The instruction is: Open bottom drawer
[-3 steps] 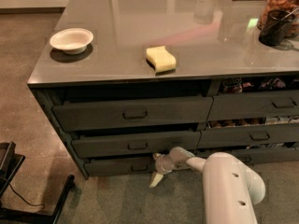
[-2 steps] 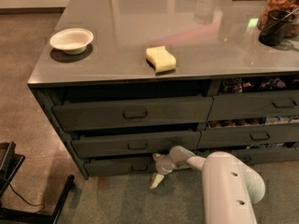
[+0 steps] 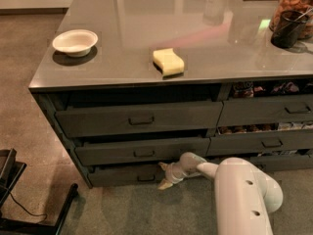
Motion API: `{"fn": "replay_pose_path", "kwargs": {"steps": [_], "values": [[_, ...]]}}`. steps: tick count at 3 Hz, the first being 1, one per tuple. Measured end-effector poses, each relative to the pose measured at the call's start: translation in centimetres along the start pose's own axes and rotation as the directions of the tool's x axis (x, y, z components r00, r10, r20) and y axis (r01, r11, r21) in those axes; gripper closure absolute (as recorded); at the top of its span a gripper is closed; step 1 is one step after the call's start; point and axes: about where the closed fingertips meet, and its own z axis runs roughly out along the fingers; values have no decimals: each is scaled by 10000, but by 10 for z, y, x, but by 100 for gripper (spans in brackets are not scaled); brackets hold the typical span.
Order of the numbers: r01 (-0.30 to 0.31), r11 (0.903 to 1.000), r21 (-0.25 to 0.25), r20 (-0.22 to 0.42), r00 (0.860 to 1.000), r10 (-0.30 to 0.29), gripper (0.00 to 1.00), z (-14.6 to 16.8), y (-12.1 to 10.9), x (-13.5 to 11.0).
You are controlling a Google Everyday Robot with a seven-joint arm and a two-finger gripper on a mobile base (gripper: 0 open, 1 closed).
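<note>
Low in the middle of the frame, right at the foot of the cabinet, the gripper (image 3: 163,175) has its jaws spread, one pale tip angled up and the other angled down toward the floor, with nothing pinched between them as far as I can see. Its white arm (image 3: 244,195) comes in from the lower right. The bit that matters for the next move, imo: the small dark pull (image 3: 145,178) sits just to the left of the jaws at about the same height. It's close, but I can't tell whether a tip is touching it. The pull's long axis runs left-right across the drawer front, so I'd guess the jaws need to slide a little left, close over it top and bottom, then drag straight out toward the bottom of the frame. Only one arm here, so no choice to make there. The bottom drawer (image 3: 117,174) is the wide, shallow dark grey front at lower left-centre, the lowest of the wider column, tucked under the taller middle drawer (image 3: 112,153). It looks shut or near enough; I can't really tell if it's cracked open. Don't mix it up with the narrower column of drawers on the right. Up on the table (image 3: 122,13) a yellow sponge (image 3: 168,61) and a white bowl (image 3: 75,41) sit well apart from all this.
</note>
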Motion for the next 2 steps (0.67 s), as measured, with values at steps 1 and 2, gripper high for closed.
{"fn": "replay_pose_path", "kwargs": {"steps": [1, 2], "values": [[3, 10000, -7, -2, 10000, -3, 65, -6, -1, -3], [3, 10000, -7, -2, 10000, -3, 89, -10, -3, -6]]}}
